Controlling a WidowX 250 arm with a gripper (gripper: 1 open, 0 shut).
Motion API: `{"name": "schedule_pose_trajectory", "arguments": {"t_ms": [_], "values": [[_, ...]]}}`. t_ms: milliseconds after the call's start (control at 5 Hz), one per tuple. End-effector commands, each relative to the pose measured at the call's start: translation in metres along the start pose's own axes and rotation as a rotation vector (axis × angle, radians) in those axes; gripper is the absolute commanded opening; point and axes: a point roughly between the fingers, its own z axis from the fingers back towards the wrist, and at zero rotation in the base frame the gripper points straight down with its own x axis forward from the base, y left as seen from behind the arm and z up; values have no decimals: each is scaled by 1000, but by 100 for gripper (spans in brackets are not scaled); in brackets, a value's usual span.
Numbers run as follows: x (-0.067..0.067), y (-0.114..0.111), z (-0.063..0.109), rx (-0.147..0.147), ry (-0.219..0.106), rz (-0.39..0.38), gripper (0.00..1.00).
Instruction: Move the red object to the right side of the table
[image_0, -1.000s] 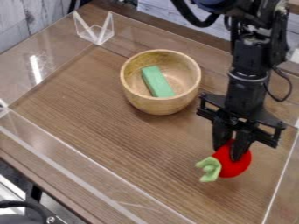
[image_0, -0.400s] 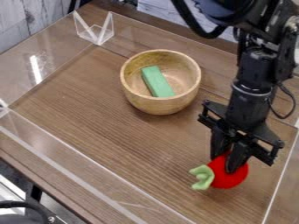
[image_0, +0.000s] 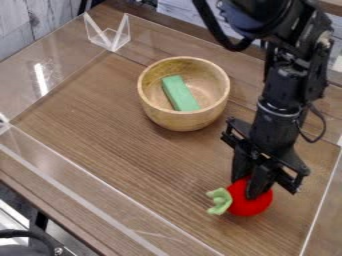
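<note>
Sitting low on table (image_0: 94, 130), red object (image_0: 250, 198) lies straight under gripper (image_0: 257, 187), fingers pointing nearly straight down onto its top; no sideways offset visible

Red object: small, round, bright red, matte; green leafy stem (image_0: 219, 203) sticks out toward table's near-left side, clear of fingers

Fingers narrow, pinched on red object

Red object well off wooden bowl (image_0: 185, 93), toward table's near-right corner, close to clear wall (image_0: 315, 225); green block (image_0: 177, 92) lies inside wooden bowl

Judgement: placement nearly done, release likely next
</note>
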Motion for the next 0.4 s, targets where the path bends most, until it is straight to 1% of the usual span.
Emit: {"name": "schedule_pose_trajectory", "arguments": {"t_ms": [0,200], "values": [[1,4,4,14,-30,-15,100],[7,0,5,31,-27,-29,0]]}}
